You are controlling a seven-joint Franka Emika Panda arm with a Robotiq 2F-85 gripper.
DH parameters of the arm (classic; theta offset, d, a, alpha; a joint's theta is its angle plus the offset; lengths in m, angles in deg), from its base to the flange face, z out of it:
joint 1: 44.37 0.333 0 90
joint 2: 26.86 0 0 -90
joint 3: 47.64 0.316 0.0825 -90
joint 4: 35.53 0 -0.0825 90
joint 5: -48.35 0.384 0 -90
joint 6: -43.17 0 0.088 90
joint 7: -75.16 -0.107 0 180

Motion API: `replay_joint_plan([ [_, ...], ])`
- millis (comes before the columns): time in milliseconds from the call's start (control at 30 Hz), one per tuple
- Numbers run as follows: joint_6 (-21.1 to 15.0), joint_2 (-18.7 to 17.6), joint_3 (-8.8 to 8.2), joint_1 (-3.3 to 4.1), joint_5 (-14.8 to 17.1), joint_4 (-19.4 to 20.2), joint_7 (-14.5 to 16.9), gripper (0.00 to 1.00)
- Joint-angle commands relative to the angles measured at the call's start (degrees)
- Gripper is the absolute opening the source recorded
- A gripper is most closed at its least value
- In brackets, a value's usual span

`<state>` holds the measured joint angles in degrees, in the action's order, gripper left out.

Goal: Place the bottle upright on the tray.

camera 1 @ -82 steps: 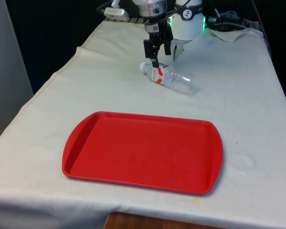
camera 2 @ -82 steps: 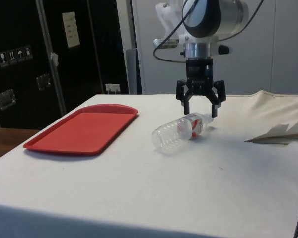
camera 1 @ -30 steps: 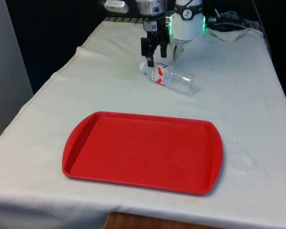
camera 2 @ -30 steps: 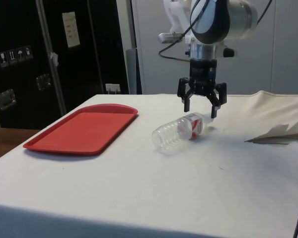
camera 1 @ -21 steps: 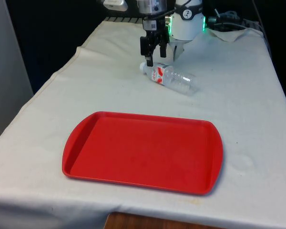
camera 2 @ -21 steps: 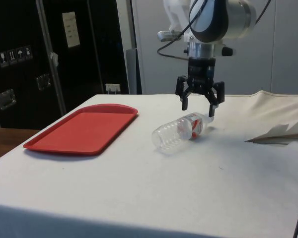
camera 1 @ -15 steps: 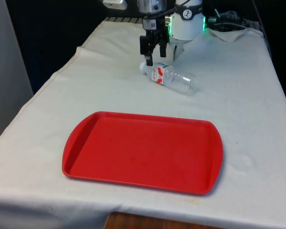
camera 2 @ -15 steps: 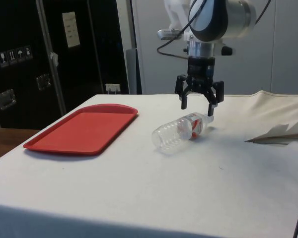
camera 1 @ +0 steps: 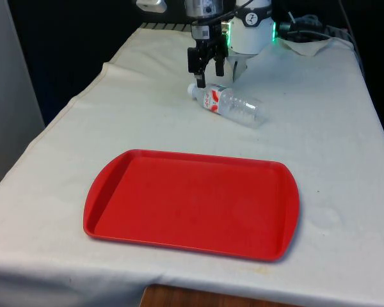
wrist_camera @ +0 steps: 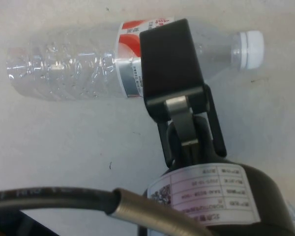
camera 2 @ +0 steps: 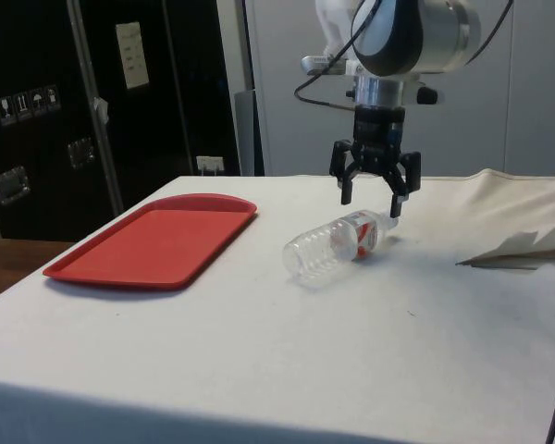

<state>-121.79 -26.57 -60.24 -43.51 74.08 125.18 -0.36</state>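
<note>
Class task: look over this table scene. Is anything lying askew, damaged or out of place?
The clear plastic bottle lies on its side on the white cloth, its body intact, apart from the red tray.

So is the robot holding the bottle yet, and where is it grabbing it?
No, nothing is held. The black gripper hangs open above the clear plastic bottle, which lies on its side on the white cloth.

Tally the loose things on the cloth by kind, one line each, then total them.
Bottle: 1, the clear bottle lying on its side under the open gripper.
Tray: 1, the red tray, with nothing on it.
Total: 2.
</note>
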Motion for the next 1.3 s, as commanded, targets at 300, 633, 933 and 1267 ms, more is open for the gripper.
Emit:
replay_joint_plan([
  [300,1.49,2.01,0.23,0.23,2.64,-0.06,1.55,1.0],
  [633,2.41,2.81,0.23,0.4,5.16,-0.29,3.27,1.0],
  [933,4.18,2.69,0.17,0.4,10.14,-0.92,7.39,1.0],
  [1267,6.7,2.29,0.06,0.23,16.27,-1.83,12.83,1.0],
])
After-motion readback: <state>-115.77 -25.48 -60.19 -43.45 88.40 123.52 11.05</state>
